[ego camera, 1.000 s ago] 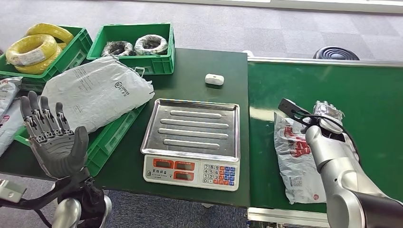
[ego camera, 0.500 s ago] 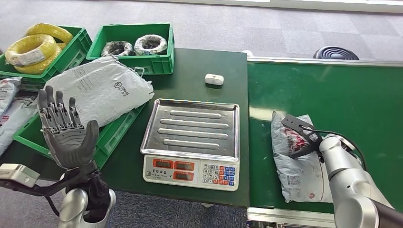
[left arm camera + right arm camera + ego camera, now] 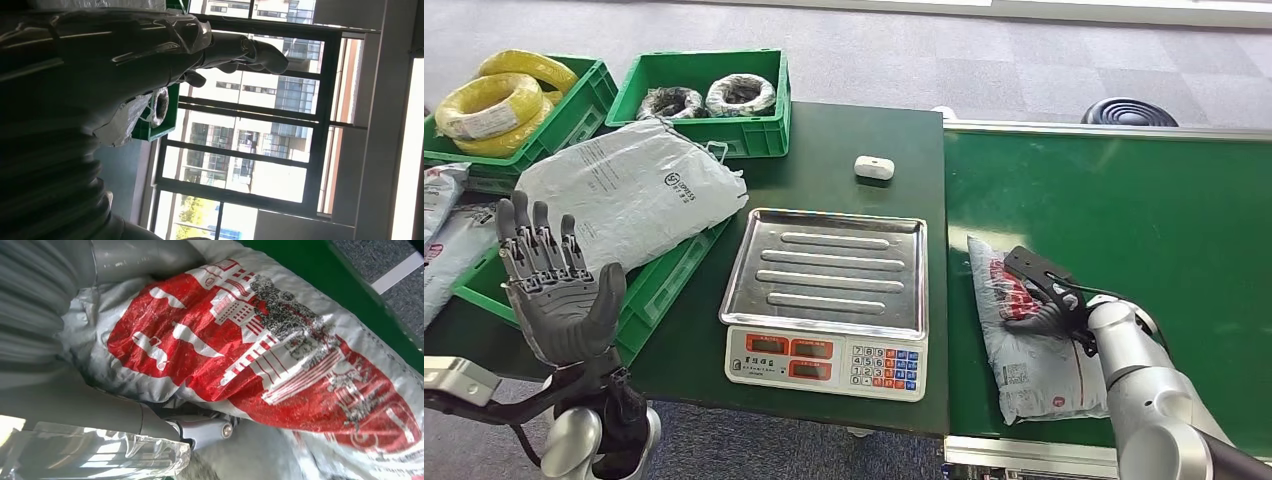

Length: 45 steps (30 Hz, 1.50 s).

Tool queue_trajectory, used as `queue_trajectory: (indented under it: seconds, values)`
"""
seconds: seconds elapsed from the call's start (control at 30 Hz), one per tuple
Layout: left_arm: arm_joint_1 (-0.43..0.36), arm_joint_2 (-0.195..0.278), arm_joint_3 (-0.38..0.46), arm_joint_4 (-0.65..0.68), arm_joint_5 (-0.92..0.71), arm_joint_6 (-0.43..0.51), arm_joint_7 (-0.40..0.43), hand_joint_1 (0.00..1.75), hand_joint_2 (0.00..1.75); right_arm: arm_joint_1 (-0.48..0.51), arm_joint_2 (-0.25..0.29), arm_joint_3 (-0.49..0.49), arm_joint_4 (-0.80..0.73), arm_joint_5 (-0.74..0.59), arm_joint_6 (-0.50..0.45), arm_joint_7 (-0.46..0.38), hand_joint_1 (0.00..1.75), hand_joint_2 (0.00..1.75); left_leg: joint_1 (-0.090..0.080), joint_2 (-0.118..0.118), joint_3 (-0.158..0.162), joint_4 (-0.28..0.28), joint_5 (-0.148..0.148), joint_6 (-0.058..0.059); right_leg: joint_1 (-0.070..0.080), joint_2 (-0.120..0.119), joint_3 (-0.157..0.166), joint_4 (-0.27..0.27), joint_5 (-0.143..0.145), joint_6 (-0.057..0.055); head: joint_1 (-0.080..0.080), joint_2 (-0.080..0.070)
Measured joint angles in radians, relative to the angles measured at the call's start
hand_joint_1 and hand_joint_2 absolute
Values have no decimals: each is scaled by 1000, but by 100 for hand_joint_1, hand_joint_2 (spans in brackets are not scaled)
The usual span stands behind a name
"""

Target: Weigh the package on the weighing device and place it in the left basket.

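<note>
Package (image 3: pixel 1034 350), soft, slick grey-and-red poly mailer, likely light, on the belt (image 3: pixel 1124 190) at 3 o'clock of the scale (image 3: pixel 829 290); right hand (image 3: pixel 1046 312) apparently gripping its near-scale top; grip bunched film; left hand (image 3: pixel 554 290) spread, empty.

Grey package (image 3: pixel 1036 358) with red-white print; green belt (image 3: pixel 1164 200); silver ribbed scale pan (image 3: pixel 829 270); green crates (image 3: pixel 709 100).

Grey bag (image 3: pixel 629 190) bears a small logo, unreadable; scale (image 3: pixel 828 300) keypad digits blurred.
</note>
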<state>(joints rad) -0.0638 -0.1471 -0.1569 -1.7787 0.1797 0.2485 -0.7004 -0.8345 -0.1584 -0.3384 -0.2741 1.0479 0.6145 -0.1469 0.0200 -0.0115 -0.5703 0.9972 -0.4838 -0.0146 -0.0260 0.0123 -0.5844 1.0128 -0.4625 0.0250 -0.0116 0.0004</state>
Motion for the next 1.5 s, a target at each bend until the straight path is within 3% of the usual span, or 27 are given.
queue_trajectory:
  seconds: [0.37, 0.57, 0.77, 0.83, 0.87, 0.97, 1.03, 1.2, 1.5]
  values:
    - [32, 7, 6, -34, -4, 13, 0, 0, 175, -38, 17, 1, 0, 13, -63, 7, 175, 175, 0, 0, 1, 0, 0, 0, 0, 0, 1, 0, 0, 0, 0, 0]
    - [94, 2, 23, -96, -34, 23, 0, 0, 175, -62, 27, 19, -18, 17, -298, -26, 175, 175, 0, 0, -1, 0, 0, 0, 0, 0, -1, 0, 0, 0, 0, 0]
    - [127, -4, 33, -132, -39, 25, 0, 0, 175, -104, 35, 33, -31, 24, -341, -32, 175, 175, 0, -1, -2, 0, 0, 0, 0, 0, -1, 0, 0, 0, 0, 0]
    - [141, -10, 39, -148, -46, 27, 0, 0, 175, -108, 42, 46, -53, 57, -441, -38, 175, 175, 0, -1, -3, 0, 0, 0, 0, 0, -2, 1, 0, 0, 0, 0]
    - [150, -15, 43, -157, -51, 29, 0, 0, 175, -111, 47, 57, -77, 85, -535, -26, 175, 175, 0, -1, -4, 0, 0, 0, 0, 0, -3, 1, 0, 0, 0, 0]
    - [175, -29, 47, -176, -56, 27, 0, 0, 175, -121, 73, 117, -223, 198, -850, 80, 175, 175, 0, -1, -6, 0, 1, 0, -1, 0, -6, 1, 0, 0, 0, 0]
    - [175, -37, 45, -176, -56, 27, 0, 0, 175, -128, 95, 169, -339, 268, -938, 140, 175, 175, 0, 0, -6, 0, 0, 0, 0, 0, -6, 1, 0, 0, 0, 0]
    - [133, -47, 17, -142, -49, 46, 0, 0, 175, -139, 166, 300, -469, 370, -944, 179, 175, 175, 0, 4, -4, 0, 0, 0, 0, 4, -6, 1, 0, 0, 0, 0]
    - [46, -47, -31, -22, -25, 48, 0, 0, 175, -210, 308, 492, -332, 455, -907, 139, 175, 175, 0, 1, -5, 0, 1, -1, 0, 2, -6, 2, 1, -1, 0, 0]
